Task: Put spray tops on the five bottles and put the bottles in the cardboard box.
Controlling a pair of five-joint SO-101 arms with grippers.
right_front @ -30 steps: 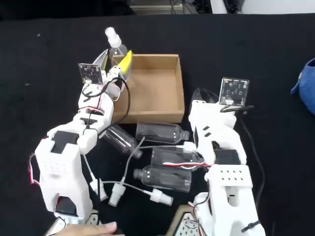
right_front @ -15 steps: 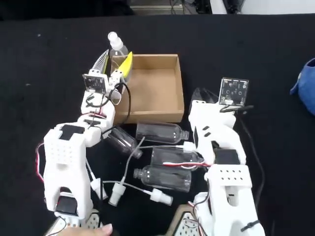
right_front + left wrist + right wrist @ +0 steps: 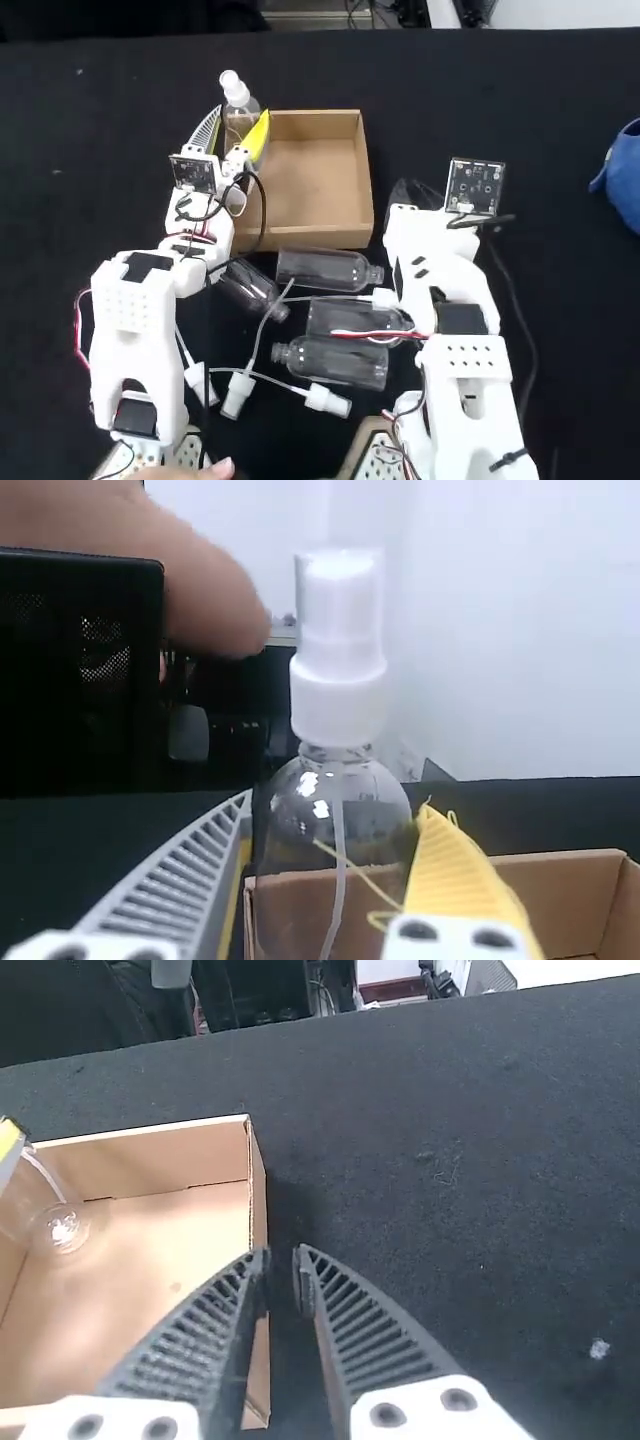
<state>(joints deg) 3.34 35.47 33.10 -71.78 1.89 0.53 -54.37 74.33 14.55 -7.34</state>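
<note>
White spray tops [image 3: 238, 392] lie loose by the bench's [image 3: 500, 90] near edge. Four uncapped bottles [image 3: 335, 362] lie on their sides just beyond them, between the arms. At mid-bench sits the cardboard box [image 3: 300, 238]. The right gripper [image 3: 280, 1260] hangs just beside the box wall facing the bench's right edge, its jaws nearly together and empty. The left gripper [image 3: 240, 112] has its jaws closed on the capped bottle [image 3: 335, 810], which stands upright in the box's far left corner.

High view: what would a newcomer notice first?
A clear bottle with a white spray top stands in the cardboard box's far corner, gripped by the left gripper's yellow and grey fingers. Nearer, four more bottles and loose spray tops lie jumbled on the black table.
</note>
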